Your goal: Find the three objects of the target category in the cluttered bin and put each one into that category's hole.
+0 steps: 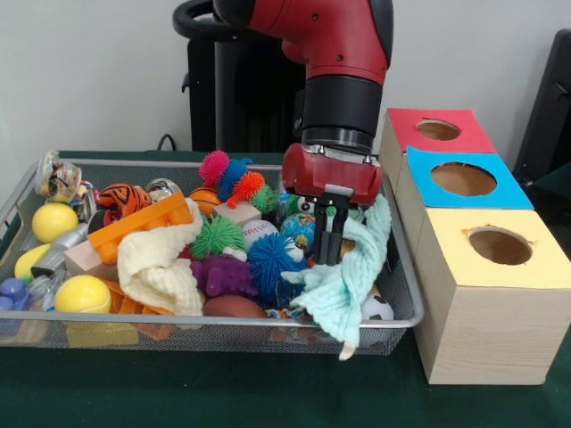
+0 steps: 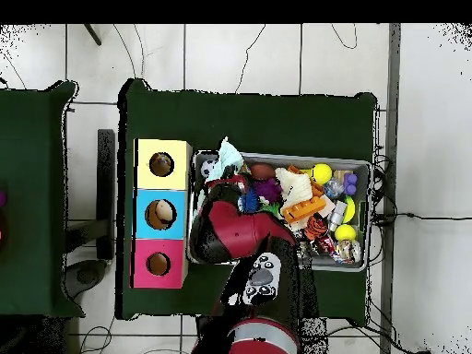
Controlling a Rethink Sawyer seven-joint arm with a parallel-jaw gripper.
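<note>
Red arm plunged at an angle into the bin (image 1: pixel 27 198), hand (image 1: pixel 330 252) clamped on the mint-green cloth (image 1: pixel 343 290).

Mint-green cloth (image 1: pixel 343 285) drapes over the bin's rim.

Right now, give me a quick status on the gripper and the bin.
Gripper down in the bin, at its box-side end. Mint-green cloth bunched around it, draped over the rim. No heart-print cloths visible. Yellow-faced hole clear.

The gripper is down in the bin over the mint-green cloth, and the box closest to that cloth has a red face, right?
Not quite: in the front view the gripper is over the mint-green cloth in the bin, but the closest box has a yellow face.
</note>
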